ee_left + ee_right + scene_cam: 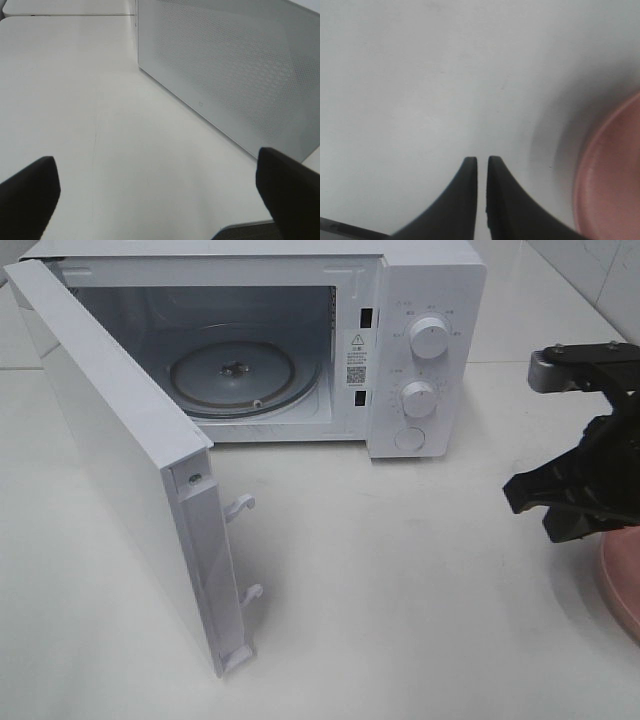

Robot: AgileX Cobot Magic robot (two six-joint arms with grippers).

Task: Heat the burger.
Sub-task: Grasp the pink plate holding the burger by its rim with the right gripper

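Note:
The burger is out of view in every frame. The white microwave (420, 300) stands at the back with its door (110, 450) swung wide open to the left and a bare glass turntable (232, 375) inside. My right gripper (530, 508) hovers low over the table at the right, just left of a pink plate (625, 585). Its fingers (467, 185) are nearly together with only a thin slit between them, and my right gripper (481, 162) holds nothing. My left gripper (160, 192) is open and empty beside the microwave's perforated wall (240, 65).
Two knobs (430, 337) and a round button (410, 438) sit on the microwave's right panel. The open door juts toward the table's front left. The plate's rim (615, 180) shows in the right wrist view. White table (400, 590) spreads in front of the oven.

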